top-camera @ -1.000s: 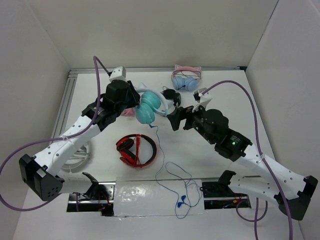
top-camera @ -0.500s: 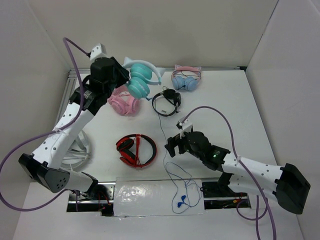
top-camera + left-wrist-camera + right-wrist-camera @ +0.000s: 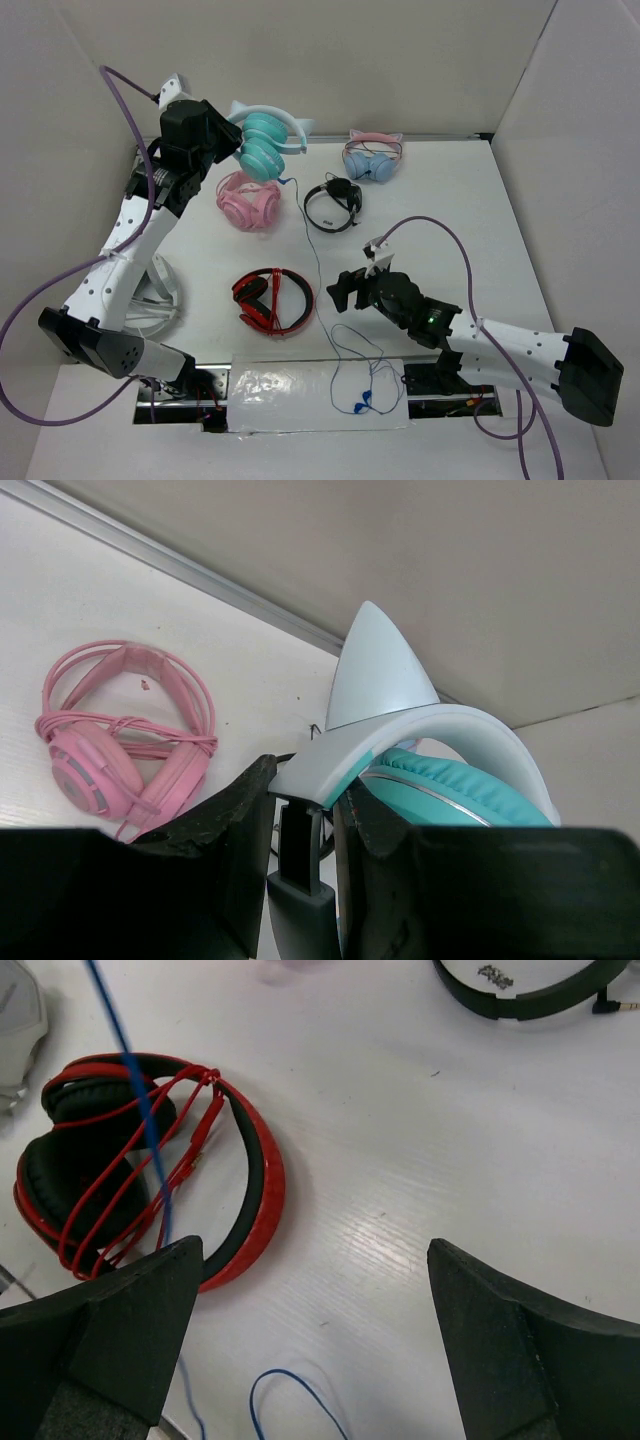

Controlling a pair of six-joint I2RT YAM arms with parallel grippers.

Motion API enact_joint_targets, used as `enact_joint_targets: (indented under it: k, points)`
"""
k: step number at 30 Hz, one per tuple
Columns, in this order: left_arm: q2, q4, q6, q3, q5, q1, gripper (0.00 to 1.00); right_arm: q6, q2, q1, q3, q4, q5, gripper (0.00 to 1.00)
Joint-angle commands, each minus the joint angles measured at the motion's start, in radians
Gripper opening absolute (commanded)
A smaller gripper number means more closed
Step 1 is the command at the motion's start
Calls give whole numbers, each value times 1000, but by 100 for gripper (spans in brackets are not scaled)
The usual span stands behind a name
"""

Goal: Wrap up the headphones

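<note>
With the left gripper (image 3: 303, 818), clenches the white headband (image 3: 430, 728) of the headphones (image 3: 262, 146), aloft above the pink pair (image 3: 247, 203) near the table (image 3: 450, 200) back-left corner, with the blue cable (image 3: 317, 262) hanging to the tabletop. Spreads the right gripper (image 3: 315, 1290) wide, low beside that cable and the red headphones (image 3: 248, 1175).

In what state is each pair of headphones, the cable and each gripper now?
teal headphones: lifted, headband clamped
blue cable: unwrapped, hanging loose
left gripper: shut on teal headphones
right gripper: open, empty
red headphones: lying, cable wrapped
pink headphones: lying, cable wrapped
black headphones: lying
light-blue headphones: lying
</note>
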Motion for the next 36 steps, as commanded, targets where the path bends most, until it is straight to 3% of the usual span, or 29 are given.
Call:
enact_joint_targets:
  k: [1, 9, 20, 25, 28, 29, 32, 36]
  points:
    - [1, 68, -54, 61, 32, 37, 0, 73, -43, 43, 25, -61, 45, 100]
    - [33, 30, -80, 108, 83, 75, 0, -5, 9, 244, -29, 45, -70, 100]
    - [29, 11, -70, 148, 135, 90, 0, -7, 332, 253, -7, 208, -155, 96]
    - [-13, 56, -77, 84, 167, 100, 0, -4, 366, 250, -4, 255, -141, 88]
    - [-11, 41, -71, 110, 192, 104, 0, -18, 392, 238, -1, 272, -139, 71]
    - [-11, 41, -71, 110, 193, 104, 0, -18, 392, 234, -1, 272, -139, 71]
    - [-23, 50, -70, 107, 196, 104, 0, -21, 394, 212, -15, 297, -165, 55]
    - [-43, 56, -64, 101, 201, 104, 0, -31, 366, 198, -40, 317, -179, 43]
